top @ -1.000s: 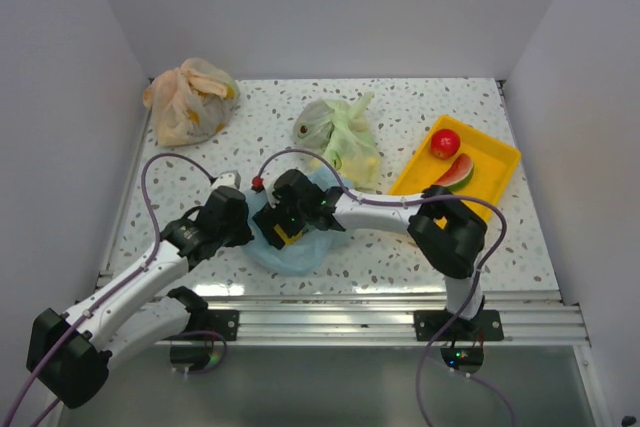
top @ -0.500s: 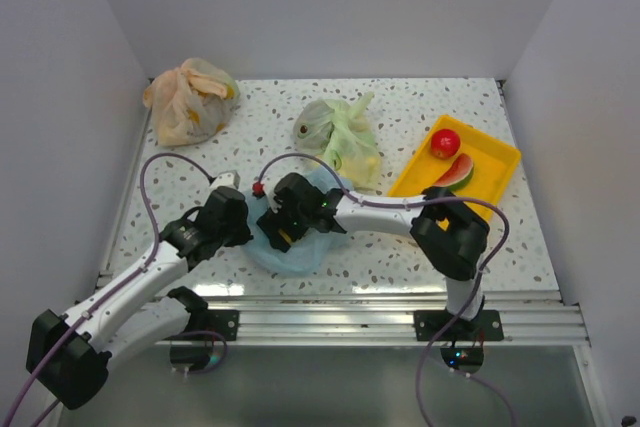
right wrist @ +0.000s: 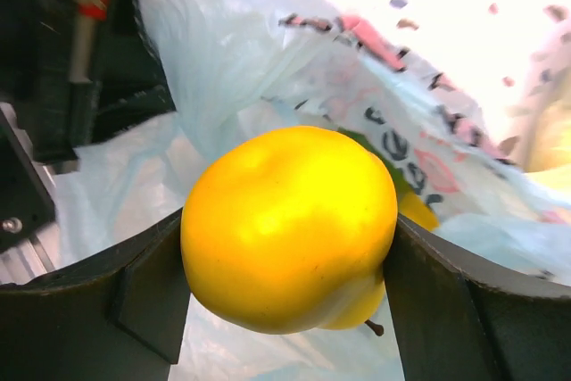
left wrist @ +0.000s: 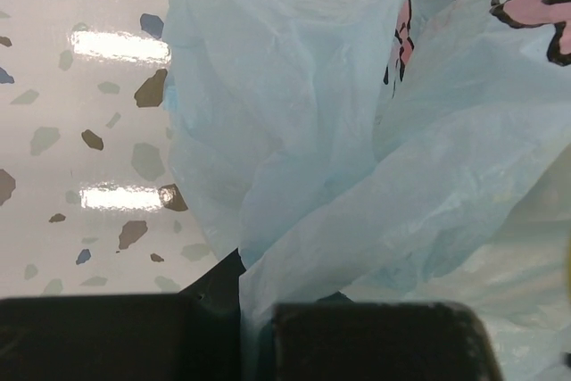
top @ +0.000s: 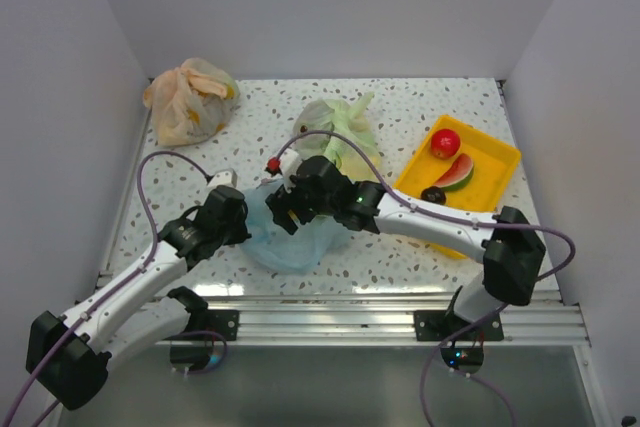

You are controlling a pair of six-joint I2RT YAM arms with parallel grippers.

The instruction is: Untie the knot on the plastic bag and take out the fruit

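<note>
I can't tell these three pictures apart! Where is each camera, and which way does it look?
Top camera: fixed high behind the robot, looking down at the table; the left arm and right arm show, bases nearest.
Left wrist camera: on the left arm, looking past the left fingers, pinched shut on the blue bag.
Right wrist camera: on the right arm, looking past the right fingers, which hold a yellow fruit with the bag behind.
Shared: both wrist views show the blue bag's pink print.
</note>
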